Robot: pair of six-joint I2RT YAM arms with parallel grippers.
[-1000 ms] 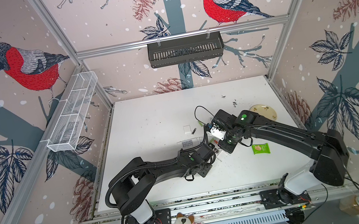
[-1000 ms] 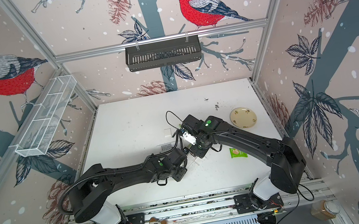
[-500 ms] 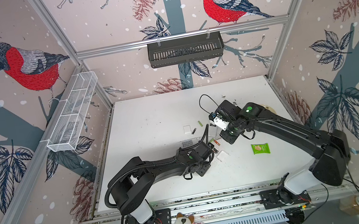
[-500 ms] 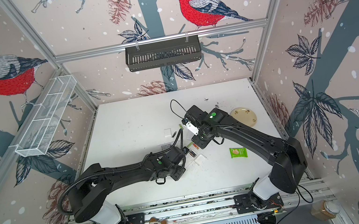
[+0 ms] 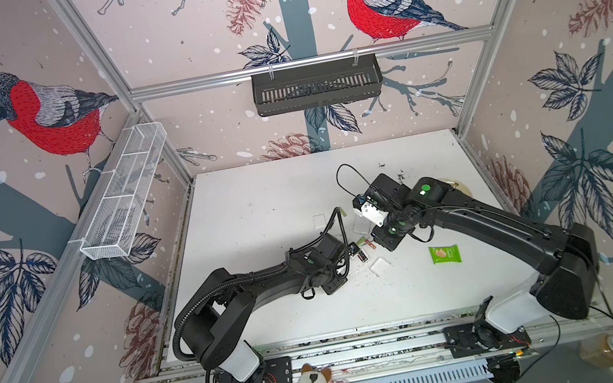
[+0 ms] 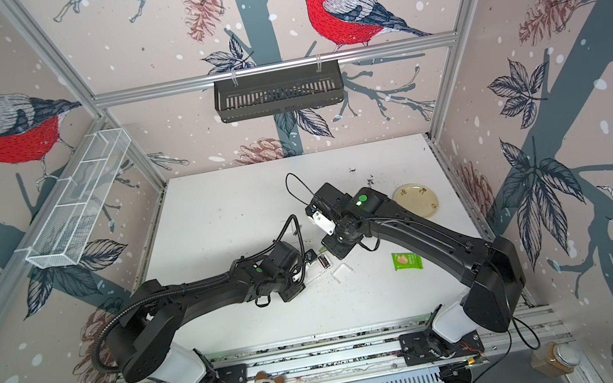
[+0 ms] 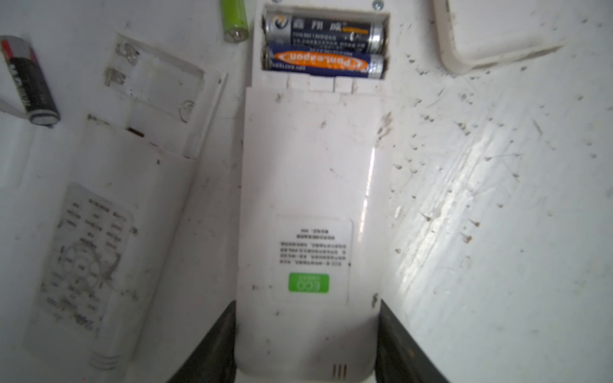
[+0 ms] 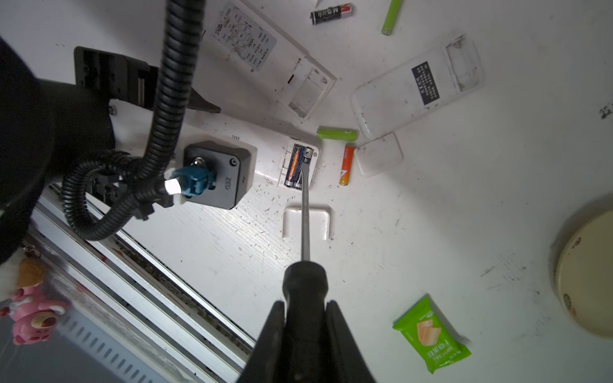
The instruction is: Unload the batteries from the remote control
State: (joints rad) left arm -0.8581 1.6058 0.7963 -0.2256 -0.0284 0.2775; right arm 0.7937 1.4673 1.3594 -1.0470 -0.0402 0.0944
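Now the left gripper (image 7: 305, 308), about half open, clasps the remote (image 7: 308, 185) by its sides on the table (image 8: 431, 232), two batteries (image 7: 323, 46) side by side in its open bay, while the right gripper (image 8: 305, 303), nearly closed, grips a screwdriver (image 8: 305, 278) pointing into that bay, a green battery (image 8: 336, 133) and an orange battery (image 8: 346, 164) loose alongside.

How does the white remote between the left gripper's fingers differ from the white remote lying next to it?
The gripped remote holds two batteries in its open compartment; the neighbouring remote has an empty one. The left gripper clasps the gripped remote; the neighbouring remote lies free. The gripped remote's label has a green patch; the neighbouring remote's shows a grey button diagram. Both are white, back up, covers off.
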